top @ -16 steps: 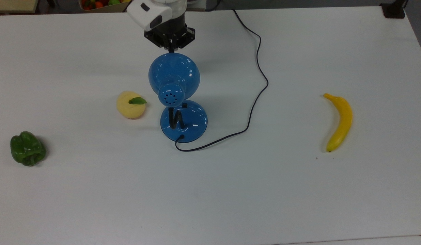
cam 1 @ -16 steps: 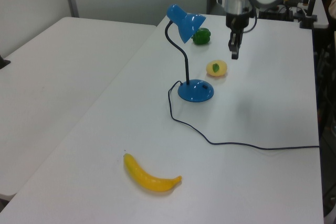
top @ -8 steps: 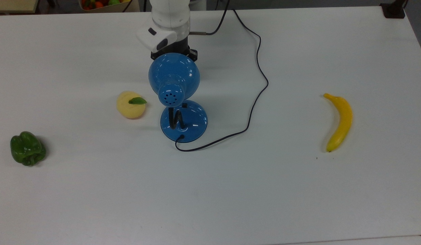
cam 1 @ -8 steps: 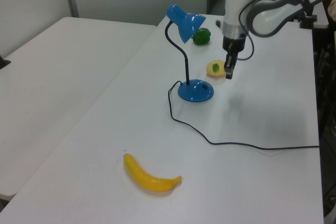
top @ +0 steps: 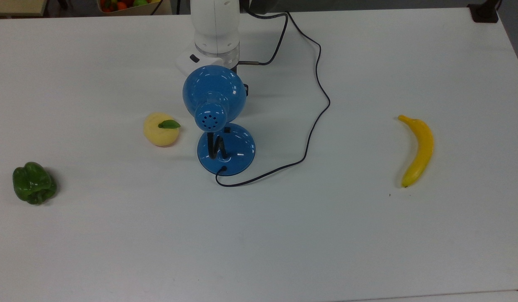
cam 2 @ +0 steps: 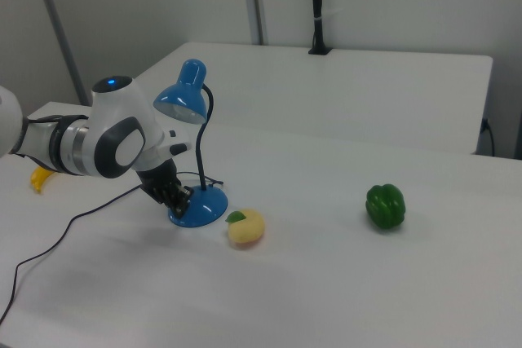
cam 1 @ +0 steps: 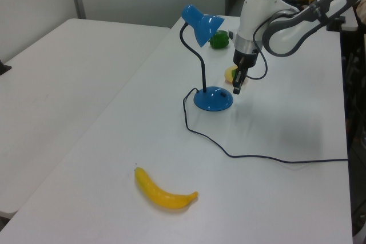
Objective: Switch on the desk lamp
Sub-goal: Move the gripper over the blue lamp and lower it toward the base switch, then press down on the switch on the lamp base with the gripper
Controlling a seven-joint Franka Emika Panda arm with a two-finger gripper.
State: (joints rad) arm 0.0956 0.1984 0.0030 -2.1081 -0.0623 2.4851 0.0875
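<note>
glossy blue domed desk lamp (top: pixel 215 100) beside the gripper (cam 1: pixel 237 87), on a smooth white table (top: pixel 368 230).

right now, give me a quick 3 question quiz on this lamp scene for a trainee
1. True or false: the claw hangs close over the rim of the lamp base.
2. In the top view, which fruit lies nearest the lamp's base?
A. banana
B. pepper
C. yellow fruit with a leaf
3. Fill in: in the top view, the lamp's black cord runs off toward the picture's ____ edge.

Key: 1 true; 2 C; 3 top
</note>
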